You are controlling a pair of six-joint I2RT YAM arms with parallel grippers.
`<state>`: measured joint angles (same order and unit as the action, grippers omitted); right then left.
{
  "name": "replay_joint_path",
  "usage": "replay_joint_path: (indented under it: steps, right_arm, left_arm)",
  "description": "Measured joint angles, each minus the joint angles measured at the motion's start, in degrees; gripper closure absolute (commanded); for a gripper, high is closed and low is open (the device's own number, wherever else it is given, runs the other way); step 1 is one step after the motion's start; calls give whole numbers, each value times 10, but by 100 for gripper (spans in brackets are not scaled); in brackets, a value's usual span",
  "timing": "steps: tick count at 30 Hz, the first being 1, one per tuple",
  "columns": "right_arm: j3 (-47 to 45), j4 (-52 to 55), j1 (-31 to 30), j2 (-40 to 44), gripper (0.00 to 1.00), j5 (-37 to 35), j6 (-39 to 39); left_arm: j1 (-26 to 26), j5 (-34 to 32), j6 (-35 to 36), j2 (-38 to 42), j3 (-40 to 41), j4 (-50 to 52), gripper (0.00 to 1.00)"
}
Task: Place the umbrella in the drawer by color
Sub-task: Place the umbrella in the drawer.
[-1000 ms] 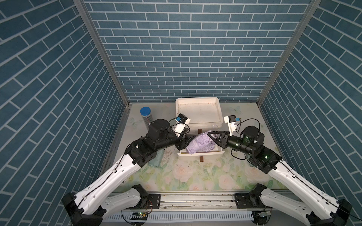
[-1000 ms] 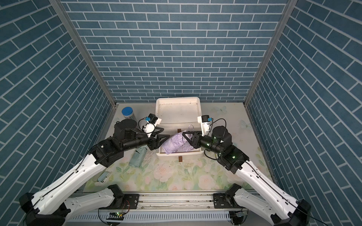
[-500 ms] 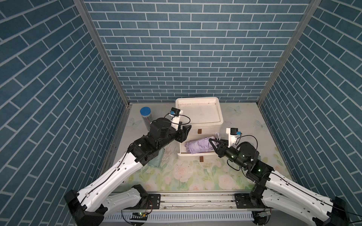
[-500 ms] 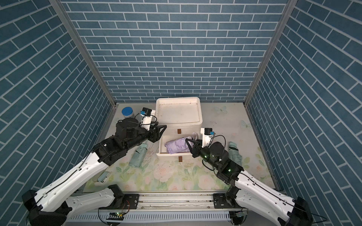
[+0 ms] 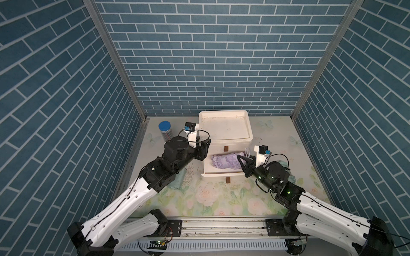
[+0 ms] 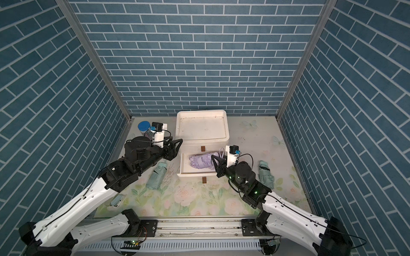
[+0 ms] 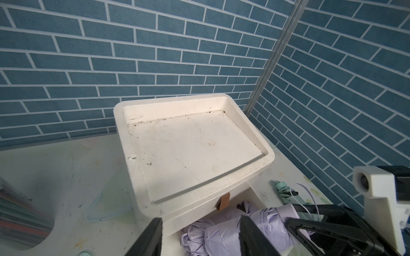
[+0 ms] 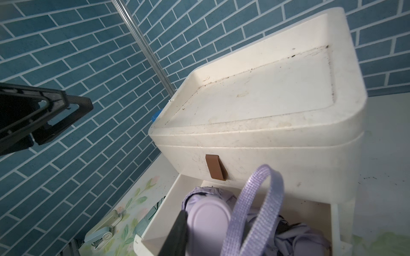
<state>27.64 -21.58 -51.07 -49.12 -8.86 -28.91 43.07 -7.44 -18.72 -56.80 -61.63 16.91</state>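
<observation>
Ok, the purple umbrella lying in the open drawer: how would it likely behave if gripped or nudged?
The purple umbrella looks loosely bunched, so its fabric would probably give and shift when squeezed. Its smooth rounded handle seems stiffer but possibly slippery. Lying on its side, it might roll, though the drawer walls should stop it.

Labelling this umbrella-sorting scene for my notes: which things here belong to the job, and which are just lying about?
Job: purple umbrella, open drawer, white drawer unit, mint umbrella near left arm, mint umbrella near right arm.
Lying about: blue-lidded jar, small pale-blue gadget.
</observation>
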Motion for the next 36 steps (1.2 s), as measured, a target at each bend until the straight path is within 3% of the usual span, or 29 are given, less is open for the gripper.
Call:
replay_joint_path:
  steps: [10,15,23,25,27,32,36]
  right_arm:
    - [5,-14,-26,-11,100,20,-7]
    - [-13,-38,-60,-13,100,19,-24]
    - [-12,-48,-62,-80,99,5,-47]
    - [-11,-47,-62,-83,84,2,-57]
    - [-9,-42,-63,-83,61,-2,-63]
    - [23,31,-63,-82,32,-35,-89]
    - [71,115,-63,-82,26,-69,-88]
  left_arm:
    - [0,-62,-44,3,15,-1,36]
    - [0,-67,-60,1,18,-1,37]
    - [0,-65,-69,-11,18,2,37]
    - [0,-64,-73,-9,20,1,37]
    - [0,-62,-76,-7,26,1,37]
    - [0,-52,-81,-8,30,0,35]
    - [0,-45,-83,-13,30,-2,32]
